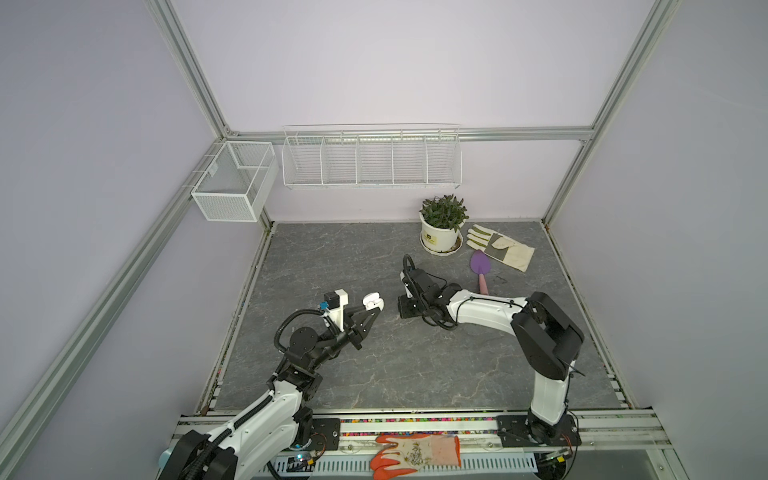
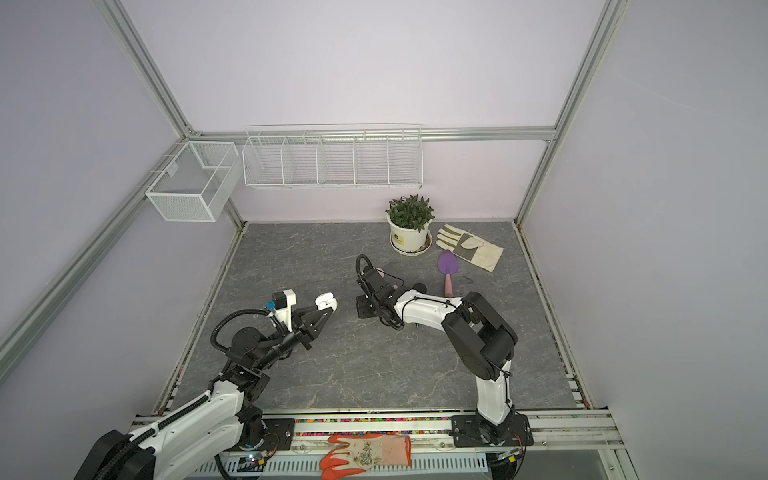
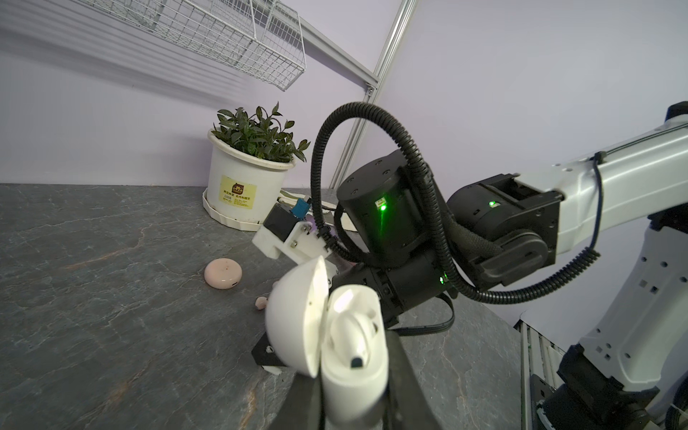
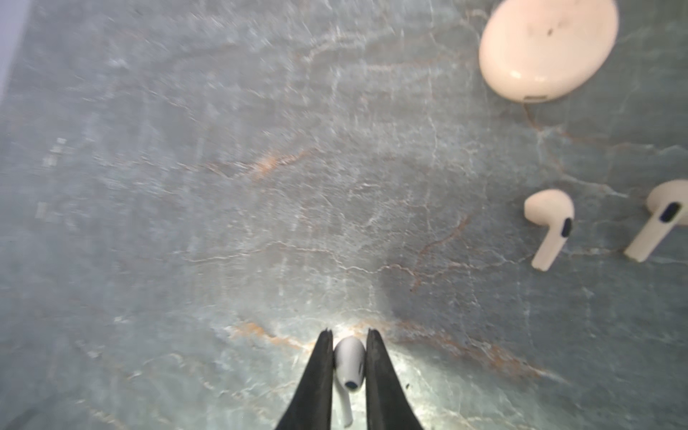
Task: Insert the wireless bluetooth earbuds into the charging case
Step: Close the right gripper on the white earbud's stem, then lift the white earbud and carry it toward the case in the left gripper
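My left gripper (image 3: 353,389) is shut on a white charging case (image 3: 350,357), held above the table with its lid (image 3: 294,320) hinged open. One white earbud (image 3: 352,335) sits in the case. Both top views show the case (image 1: 372,301) (image 2: 325,301) at the left gripper's tip. My right gripper (image 4: 350,342) points down at the table, shut on a white stemmed earbud (image 4: 350,366). Two pinkish earbuds (image 4: 551,223) (image 4: 659,219) lie on the table beside it. A shut round pink case (image 4: 547,48) (image 3: 222,273) lies beyond them. In the top views the right wrist (image 1: 419,291) hides its fingers.
A potted plant (image 1: 442,226), a cream work glove (image 1: 500,247) and a purple trowel (image 1: 481,268) lie at the back right. White wire baskets (image 1: 372,160) hang on the back wall. An orange glove (image 1: 415,455) lies on the front rail.
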### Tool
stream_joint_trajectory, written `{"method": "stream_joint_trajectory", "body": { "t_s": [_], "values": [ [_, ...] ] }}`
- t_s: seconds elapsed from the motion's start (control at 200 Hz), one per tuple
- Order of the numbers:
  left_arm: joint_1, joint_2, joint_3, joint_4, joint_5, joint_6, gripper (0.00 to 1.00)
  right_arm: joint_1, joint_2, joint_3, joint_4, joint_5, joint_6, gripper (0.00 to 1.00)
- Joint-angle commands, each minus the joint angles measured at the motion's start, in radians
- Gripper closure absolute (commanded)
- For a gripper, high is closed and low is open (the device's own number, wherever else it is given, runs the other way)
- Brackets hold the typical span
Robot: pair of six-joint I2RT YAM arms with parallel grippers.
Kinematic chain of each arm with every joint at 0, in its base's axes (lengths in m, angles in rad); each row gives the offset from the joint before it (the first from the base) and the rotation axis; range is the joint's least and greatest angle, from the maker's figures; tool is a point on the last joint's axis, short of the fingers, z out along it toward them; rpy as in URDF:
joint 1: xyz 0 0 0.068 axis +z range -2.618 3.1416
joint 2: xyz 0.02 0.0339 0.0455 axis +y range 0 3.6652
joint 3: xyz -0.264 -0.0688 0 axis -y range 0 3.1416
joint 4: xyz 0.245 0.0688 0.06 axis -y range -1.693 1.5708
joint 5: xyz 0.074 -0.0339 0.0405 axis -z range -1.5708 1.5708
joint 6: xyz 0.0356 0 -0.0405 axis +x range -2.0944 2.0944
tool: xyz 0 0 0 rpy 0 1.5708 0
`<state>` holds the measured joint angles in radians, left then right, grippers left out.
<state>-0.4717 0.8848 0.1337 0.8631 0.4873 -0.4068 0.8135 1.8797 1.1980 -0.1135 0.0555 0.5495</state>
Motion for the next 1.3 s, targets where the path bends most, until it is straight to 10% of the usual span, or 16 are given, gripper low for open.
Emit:
{"method": "stream_joint_trajectory", "body": {
  "t_s": [0.0,1.294],
  "values": [
    [-0.003,0.015,0.037,0.066,0.036,0.011,1.0,-0.008,-0.07,-0.016,0.041,-0.017,-0.008,0.84],
    [-0.012,0.089,0.166,0.131,0.124,0.036,1.0,-0.056,-0.539,-0.06,0.137,-0.191,-0.091,0.83]
  ]
}}
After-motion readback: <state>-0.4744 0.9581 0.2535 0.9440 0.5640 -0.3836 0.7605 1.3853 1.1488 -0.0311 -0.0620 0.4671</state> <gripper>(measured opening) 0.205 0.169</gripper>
